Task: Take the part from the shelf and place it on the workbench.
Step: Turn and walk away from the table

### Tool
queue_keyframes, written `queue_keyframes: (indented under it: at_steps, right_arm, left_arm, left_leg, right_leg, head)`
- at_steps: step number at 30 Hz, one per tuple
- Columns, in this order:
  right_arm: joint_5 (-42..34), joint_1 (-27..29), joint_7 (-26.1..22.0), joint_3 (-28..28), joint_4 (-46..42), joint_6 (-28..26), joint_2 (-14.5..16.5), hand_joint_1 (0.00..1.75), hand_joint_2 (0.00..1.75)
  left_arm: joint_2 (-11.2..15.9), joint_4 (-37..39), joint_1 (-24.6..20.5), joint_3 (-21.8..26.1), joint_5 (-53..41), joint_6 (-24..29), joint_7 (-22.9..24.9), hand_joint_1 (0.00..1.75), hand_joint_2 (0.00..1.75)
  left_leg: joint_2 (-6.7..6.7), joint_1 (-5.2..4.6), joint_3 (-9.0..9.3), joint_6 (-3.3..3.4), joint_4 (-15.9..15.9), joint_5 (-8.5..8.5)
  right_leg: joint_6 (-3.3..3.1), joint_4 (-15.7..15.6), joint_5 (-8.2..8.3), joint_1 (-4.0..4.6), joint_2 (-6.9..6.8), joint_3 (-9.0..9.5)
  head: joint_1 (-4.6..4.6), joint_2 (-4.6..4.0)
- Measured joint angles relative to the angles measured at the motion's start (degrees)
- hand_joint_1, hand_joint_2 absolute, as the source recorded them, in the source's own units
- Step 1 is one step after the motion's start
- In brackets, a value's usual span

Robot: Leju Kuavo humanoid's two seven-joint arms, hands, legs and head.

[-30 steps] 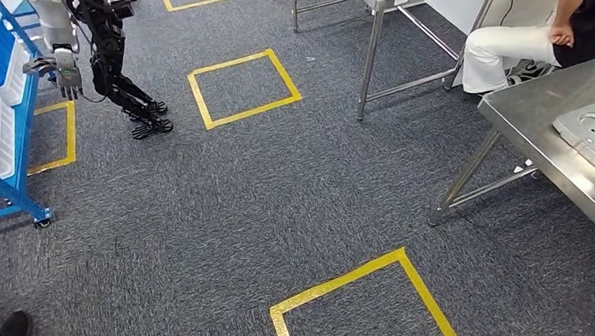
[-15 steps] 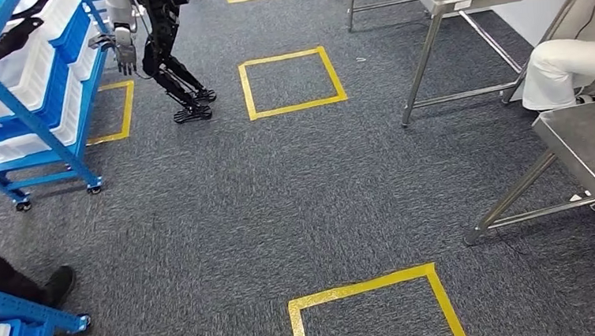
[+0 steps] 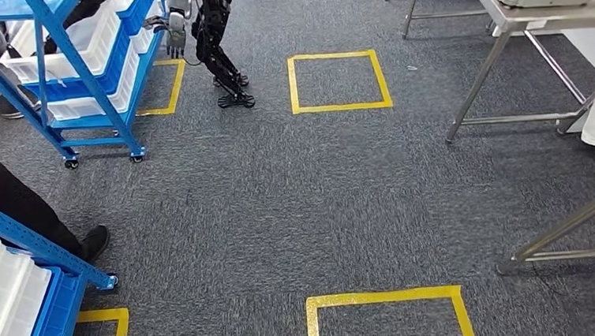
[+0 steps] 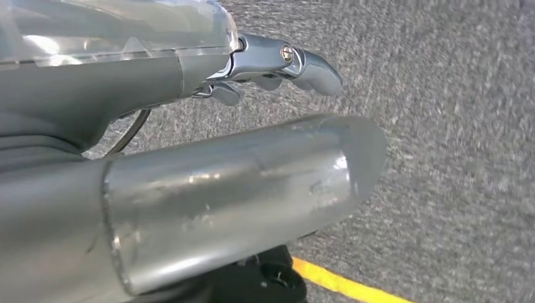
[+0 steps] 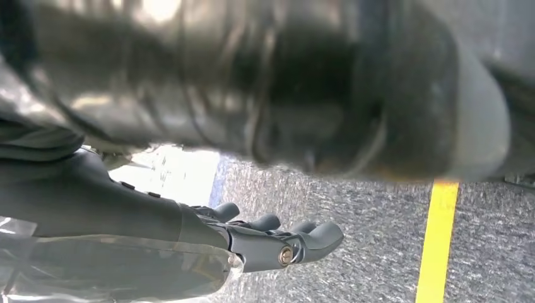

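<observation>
Hanging over grey carpet, the left hand (image 4: 277, 66) and the right hand (image 5: 277, 243) hold nothing, fingers loosely extended and apart. White plastic bins sit on the blue metal shelf (image 3: 82, 80) far left; which holds the part cannot be told

No readable text, label, brand or number on anything in view. The only markings are yellow tape squares (image 3: 340, 81) on the grey carpet (image 3: 281, 209), and they carry no writing. The white bins (image 3: 88, 42) on the blue shelf (image 3: 74, 73) and the steel table (image 3: 537, 17) show no legible lettering.
</observation>
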Motion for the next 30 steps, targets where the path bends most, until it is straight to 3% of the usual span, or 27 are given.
queue_keyframes:
  at_steps: [2,3,4,5,6,7,9,11,13,15,17,19,20,21,22,24,26,28,30]
  right_arm:
    - [0.0,0.06,0.0,0.01,0.0,-0.01,0.0,0.0,0.0]
    - [0.0,0.08,0.0,0.0,0.0,-0.01,0.0,0.0,0.0]
    - [0.0,0.1,0.0,-0.01,0.0,-0.01,-0.01,0.0,0.0]
    - [0.0,0.13,0.0,-0.01,0.0,-0.01,-0.01,0.0,0.0]
    - [0.0,0.16,0.0,-0.02,0.0,-0.01,-0.01,0.0,0.0]
    - [0.0,0.2,0.0,-0.01,0.0,-0.01,-0.01,0.0,0.0]
    - [0.0,0.34,0.01,-0.01,0.01,0.0,-0.01,0.0,0.0]
    - [0.0,0.36,0.01,-0.01,0.02,0.0,-0.01,0.0,0.0]
    - [0.0,0.19,0.01,0.01,0.02,0.01,0.01,0.0,0.0]
    - [0.0,0.12,0.04,0.01,0.02,0.03,0.05,0.0,0.0]
    - [0.01,0.26,0.09,0.01,0.02,0.06,0.11,0.0,0.0]
    - [0.05,0.41,0.13,0.01,0.02,0.07,0.13,0.0,0.0]
    - [0.08,0.41,0.14,0.01,0.02,0.07,0.13,0.0,0.0]
    - [0.11,0.38,0.15,0.01,0.02,0.08,0.13,0.0,0.0]
    - [0.14,0.34,0.15,0.01,0.02,0.07,0.13,0.0,0.0]
    - [0.2,0.27,0.15,0.01,0.02,0.07,0.14,0.0,0.0]
    - [0.29,0.23,0.15,0.01,0.02,0.05,0.15,0.0,0.0]
    - [0.36,0.02,0.15,0.01,0.02,0.04,0.15,0.0,0.0]
    - [0.37,-0.16,0.15,0.0,0.02,0.02,0.14,0.0,0.0]
  left_arm:
    - [-0.01,-0.01,-0.13,0.01,0.02,0.0,0.0,0.0,0.0]
    - [-0.01,-0.01,-0.18,0.01,0.02,-0.01,0.0,0.0,0.0]
    - [-0.01,-0.01,-0.17,0.01,0.02,-0.01,0.0,0.0,0.0]
    - [-0.01,-0.01,-0.13,0.01,0.02,-0.01,0.0,0.0,0.0]
    - [-0.01,-0.01,-0.09,0.02,0.02,0.0,0.01,0.0,0.0]
    - [-0.01,-0.01,-0.08,0.02,0.03,0.0,0.01,0.0,0.0]
    - [-0.04,0.01,-0.13,0.02,0.03,-0.01,0.02,0.0,0.0]
    - [-0.1,0.02,-0.19,0.02,0.03,-0.01,0.01,0.0,0.0]
    - [-0.12,0.02,-0.11,0.02,0.01,0.0,0.0,0.0,0.0]
    - [-0.13,0.02,-0.02,0.04,-0.04,0.01,0.0,0.0,0.0]
    - [-0.13,0.02,-0.11,0.06,-0.1,0.01,-0.02,0.0,0.0]
    - [-0.14,0.02,-0.2,0.06,-0.23,0.01,-0.08,0.0,0.0]
    - [-0.14,0.02,-0.16,0.06,-0.31,0.01,-0.1,0.0,0.0]
    - [-0.13,0.02,-0.08,0.06,-0.38,0.01,-0.11,0.0,0.0]
    - [-0.13,0.02,-0.01,0.06,-0.44,0.02,-0.13,0.0,0.0]
    - [-0.11,0.02,-0.05,0.06,-0.52,0.04,-0.15,0.0,0.0]
    - [-0.11,0.02,-0.24,0.06,-0.57,0.05,-0.18,0.0,0.0]
    - [-0.11,0.02,-0.18,0.06,-0.58,0.06,-0.2,0.0,0.0]
    - [-0.15,0.02,-0.01,0.06,-0.58,0.07,-0.2,0.0,0.0]
  left_leg:
    - [-0.87,0.03,-0.18,0.51,-0.13,0.34]
    - [-1.38,-0.05,-0.33,0.64,-0.11,0.42]
    - [-1.99,-0.12,-0.42,0.7,-0.07,0.46]
    - [-2.68,-0.16,-0.45,0.72,0.0,0.47]
    - [-3.42,-0.17,-0.45,0.71,0.1,0.48]
    - [-4.18,-0.17,-0.43,0.69,0.24,0.47]
    - [-5.57,-0.17,-0.6,0.4,0.6,0.42]
    - [-6.66,-0.16,-1.06,-0.27,0.79,0.56]
    - [-7.62,-0.09,-1.44,-1.08,0.64,0.87]
    - [-6.15,-0.12,-2.17,-1.57,1.87,0.01]
    - [-3.17,-0.17,-4.72,-1.82,7.28,-3.25]
    - [-1.93,-0.02,-8.12,-2.17,14.7,-6.64]
    - [-1.71,0.08,-8.94,-2.32,16.75,-7.12]
    - [-1.49,0.14,-8.56,-2.41,16.46,-6.43]
    - [-1.11,0.17,-7.04,-2.42,13.92,-4.87]
    - [0.98,-0.06,-2.44,-2.15,5.65,-1.58]
    - [2.49,-0.43,-0.02,-1.59,0.97,-0.49]
    - [1.82,-0.57,-0.1,-1.0,0.42,-0.47]
    - [0.8,-0.35,0.14,-0.33,-0.14,-0.09]
  right_leg:
    - [0.35,6.35,-3.84,-0.19,2.76,-2.84]
    - [0.41,10.27,-5.58,-0.22,3.32,-4.68]
    - [0.42,13.15,-6.39,-0.23,3.53,-6.04]
    - [0.37,14.21,-6.09,-0.23,3.63,-6.58]
    - [0.27,13.09,-4.7,-0.23,3.75,-6.12]
    - [0.11,9.9,-2.52,-0.25,4.09,-4.7]
    - [-0.29,2.34,0.93,-0.36,6.32,-1.45]
    - [-0.6,-1.1,1.81,-0.32,8.0,-0.15]
    - [-1.02,-1.37,1.96,-0.24,7.32,-0.14]
    - [-1.86,-2.01,2.38,-0.38,5.94,0.08]
    - [-2.57,-2.44,2.59,-0.3,4.27,0.14]
    - [-2.83,-2.42,2.51,-0.02,2.58,-0.01]
    - [-2.86,-2.39,2.45,0.06,1.76,-0.04]
    - [-2.83,-2.35,2.39,0.1,1.02,-0.04]
    - [-2.75,-2.29,2.31,0.11,0.35,0.02]
    - [-2.38,-2.05,1.99,0.24,-0.83,0.19]
    - [-1.85,-1.81,1.68,0.48,-1.79,0.3]
    - [-1.37,-1.83,1.58,0.56,-2.67,0.52]
    - [-0.82,-1.09,0.75,0.33,-1.75,0.64]
  head:
    - [0.02,0.01]
    - [0.02,0.01]
    - [0.02,0.01]
    - [0.02,0.01]
    - [0.02,0.01]
    - [0.02,0.0]
    - [0.02,-0.01]
    - [0.01,-0.01]
    - [0.0,0.0]
    - [-0.03,0.0]
    - [-0.06,0.01]
    - [-0.07,0.01]
    - [-0.07,0.02]
    - [-0.07,0.02]
    - [-0.07,0.01]
    - [-0.07,0.0]
    - [-0.02,0.0]
    - [0.01,0.01]
    - [0.01,0.01]
